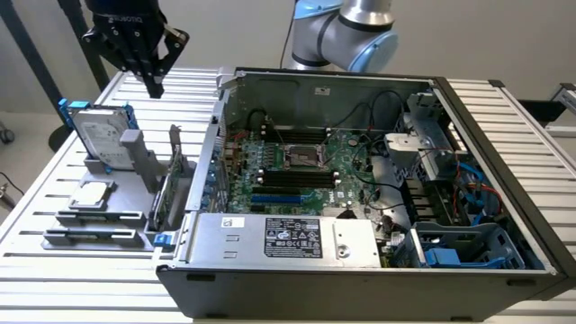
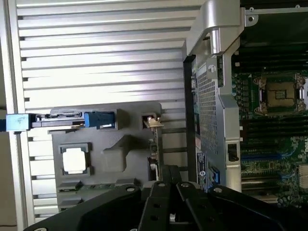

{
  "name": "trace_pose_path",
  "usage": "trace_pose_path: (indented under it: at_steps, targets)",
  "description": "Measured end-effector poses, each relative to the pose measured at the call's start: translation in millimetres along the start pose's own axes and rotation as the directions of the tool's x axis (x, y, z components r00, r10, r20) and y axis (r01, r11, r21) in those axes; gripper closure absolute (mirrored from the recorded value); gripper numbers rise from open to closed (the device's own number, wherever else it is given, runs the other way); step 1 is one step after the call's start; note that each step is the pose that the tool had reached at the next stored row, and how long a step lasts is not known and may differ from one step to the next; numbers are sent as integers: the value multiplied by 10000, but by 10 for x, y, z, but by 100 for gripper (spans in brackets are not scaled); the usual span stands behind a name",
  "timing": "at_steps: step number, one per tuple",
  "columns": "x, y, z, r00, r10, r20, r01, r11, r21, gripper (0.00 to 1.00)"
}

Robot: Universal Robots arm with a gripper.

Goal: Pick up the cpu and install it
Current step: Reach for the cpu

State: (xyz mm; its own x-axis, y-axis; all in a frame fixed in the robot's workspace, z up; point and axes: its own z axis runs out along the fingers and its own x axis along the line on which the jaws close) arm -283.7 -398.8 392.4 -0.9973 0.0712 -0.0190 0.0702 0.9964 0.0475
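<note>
The cpu [image 1: 90, 196] [image 2: 74, 160] lies flat, silver top upward, in a square recess of the grey holder [image 1: 135, 162] [image 2: 125, 154]. It is not yet installed.

The holder stands on the slatted metal tabletop [image 1: 72, 283] [image 2: 96, 48], at the exterior view's left, just beside the open computer case [image 1: 360, 277].

Other parts in the holder:
- The hard drive [image 1: 101, 138] [image 2: 98, 120], with its blue frame, stands upright on the far side of the cpu.
- Two long dark memory sticks [image 1: 94, 226] lie in slots on the near side of the cpu.
- An expansion card [image 1: 171, 182] stands on edge on the side nearest the case.

The jaws are clenched, tips together, with nothing between them. In the exterior view they hang tips down above the far end of the holder, to the right of the hard drive and well apart from the cpu. In the wrist view the black finger links converge in the foreground, with the cpu and its recess in sight beyond them.

Inside the case, the green motherboard [image 1: 297, 175] [image 2: 269, 144] lies flat on the case floor. The metal-framed socket [image 1: 304, 157] [image 2: 281, 94] sits near its middle, and its contact field is visible within the frame. A power supply [image 1: 279, 236] with a printed label occupies the near side of the case. The blue-jointed robot arm [image 1: 347, 30] rises behind the far wall of the case.
</note>
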Motion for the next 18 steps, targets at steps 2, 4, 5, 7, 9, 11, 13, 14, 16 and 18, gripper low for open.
trace_pose_path:
  at_steps: [2,4,5,7,9,11,13,14,16,18]
  targets:
    - [90,-6,-2,10000,1,0,-1,10000,0,89]
    - [180,-13,-3,10000,-1,1,1,10000,-1,89]
    - [226,-16,-3,10000,0,0,0,10000,-1,89]
    - [317,-22,-5,10000,1,0,-1,10000,0,89]
    - [409,-29,-5,10000,0,1,0,10000,0,89]
    - [499,-35,-6,10000,0,1,0,10000,4,89]
    - [590,-42,-6,10000,0,1,0,10000,10,89]
    - [635,-45,-6,10000,0,0,0,10000,16,89]
    - [727,-52,-2,10000,-2,0,2,10000,41,89]
    - [818,-59,6,10000,-1,-4,1,10000,70,89]
